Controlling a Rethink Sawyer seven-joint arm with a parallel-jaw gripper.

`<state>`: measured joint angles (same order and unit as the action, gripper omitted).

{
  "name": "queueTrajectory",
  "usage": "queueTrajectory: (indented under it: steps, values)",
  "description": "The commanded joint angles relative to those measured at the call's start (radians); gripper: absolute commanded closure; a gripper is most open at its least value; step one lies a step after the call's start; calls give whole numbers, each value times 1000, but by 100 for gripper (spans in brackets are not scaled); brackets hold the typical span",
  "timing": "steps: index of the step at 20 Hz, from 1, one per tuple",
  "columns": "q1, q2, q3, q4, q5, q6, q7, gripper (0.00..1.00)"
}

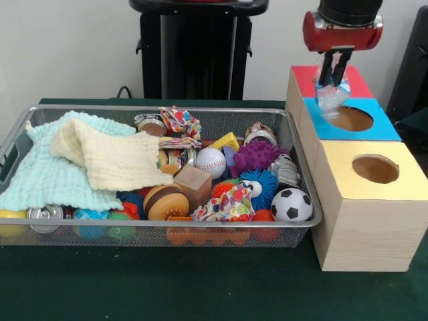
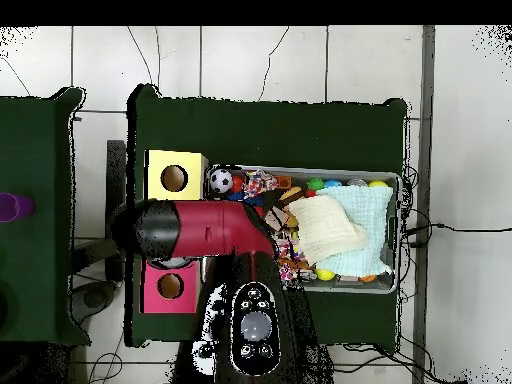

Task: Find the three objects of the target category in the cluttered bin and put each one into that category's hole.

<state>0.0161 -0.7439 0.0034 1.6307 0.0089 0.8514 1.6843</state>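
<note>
My gripper (image 1: 332, 81) hangs at the upper right, shut on a crumpled clear plastic bottle (image 1: 332, 99). The bottle dangles just above the near-left rim of the round hole (image 1: 351, 119) in the blue-topped box (image 1: 382, 127). A red-topped box (image 1: 306, 77) lies behind it and a yellow-topped box (image 1: 394, 184) with its own hole stands in front. Silver cans lie in the wire bin (image 1: 304, 194): one at the back (image 1: 152, 124), one at the right (image 1: 286, 170), one in the front left corner (image 1: 45, 214). In the overhead view the arm (image 2: 205, 228) hides the gripper and the blue box.
A mint towel (image 1: 47, 177) and a cream cloth (image 1: 107, 157) cover the bin's left half. A soccer ball (image 1: 291, 204), baseball (image 1: 210, 162), purple spiky ball (image 1: 254, 157), wooden block (image 1: 194, 184) and several toys crowd the right half. Green cloth (image 1: 200, 287) covers the table.
</note>
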Motion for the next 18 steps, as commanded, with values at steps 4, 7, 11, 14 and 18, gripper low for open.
queueTrajectory:
  steps: [4, 7, 11, 14, 18]
  values:
    - [51, 40, 0, -85, 61, 147, 297, 100]
    - [51, 42, 0, -106, 67, 177, 296, 100]
    - [55, 43, -3, -116, 71, 193, 295, 100]
    - [63, 41, -9, -98, 74, 167, 297, 100]
    - [72, 32, -15, -65, 79, 136, 294, 100]
